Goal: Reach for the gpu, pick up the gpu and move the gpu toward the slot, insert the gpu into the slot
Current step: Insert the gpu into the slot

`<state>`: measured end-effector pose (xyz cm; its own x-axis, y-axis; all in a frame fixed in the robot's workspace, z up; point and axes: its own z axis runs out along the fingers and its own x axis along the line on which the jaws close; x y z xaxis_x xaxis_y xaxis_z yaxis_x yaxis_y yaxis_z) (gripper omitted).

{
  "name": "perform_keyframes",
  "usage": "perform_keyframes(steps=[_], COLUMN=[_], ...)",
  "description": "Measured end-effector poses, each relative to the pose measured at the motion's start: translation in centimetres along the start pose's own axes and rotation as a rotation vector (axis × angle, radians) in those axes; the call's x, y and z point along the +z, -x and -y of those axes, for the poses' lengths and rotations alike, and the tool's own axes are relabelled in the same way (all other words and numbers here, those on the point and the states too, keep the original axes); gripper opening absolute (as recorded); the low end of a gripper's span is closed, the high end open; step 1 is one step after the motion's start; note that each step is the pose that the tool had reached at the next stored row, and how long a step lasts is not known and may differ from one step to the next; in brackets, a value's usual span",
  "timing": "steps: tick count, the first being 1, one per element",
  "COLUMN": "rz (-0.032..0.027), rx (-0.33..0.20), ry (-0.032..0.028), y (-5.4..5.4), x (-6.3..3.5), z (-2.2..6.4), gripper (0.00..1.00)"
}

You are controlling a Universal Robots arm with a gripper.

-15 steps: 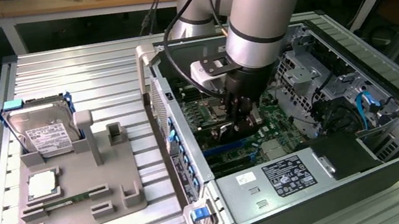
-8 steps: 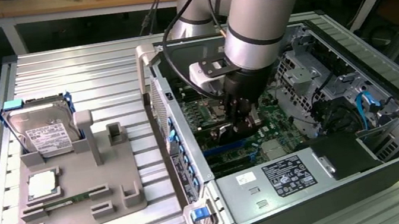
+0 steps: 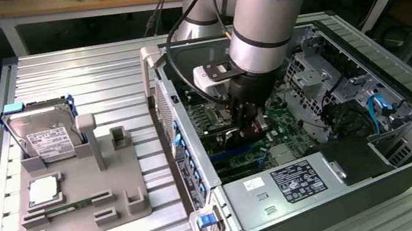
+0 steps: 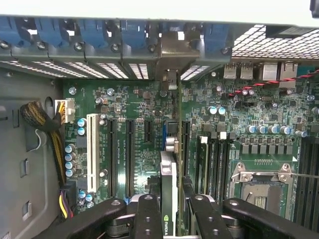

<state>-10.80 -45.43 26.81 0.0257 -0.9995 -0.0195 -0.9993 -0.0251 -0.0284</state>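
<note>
One thin dark gpu [image 4: 168, 174] stands edge-on, clamped in the hand [image 4: 171, 211]

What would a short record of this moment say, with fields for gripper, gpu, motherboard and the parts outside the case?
gripper: shut on the gpu, reaching down inside the open computer case
gpu: held edge-on between the fingers, in line with the long expansion slots; whether it is seated cannot be told
motherboard: green, directly beneath the card
grey fixture: at the exterior view's left, beside the case
hard drive: standing in the fixture
memory stick: green, standing on its long edge in the fixture
</note>
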Motion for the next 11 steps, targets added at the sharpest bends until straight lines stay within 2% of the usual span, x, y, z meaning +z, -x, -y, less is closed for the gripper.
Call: perform_keyframes(steps=[11], rz=[-0.0001], rx=[0.0], ry=[-0.0001], y=[-0.43], x=[0.02], z=[-0.05], gripper=[0.27])
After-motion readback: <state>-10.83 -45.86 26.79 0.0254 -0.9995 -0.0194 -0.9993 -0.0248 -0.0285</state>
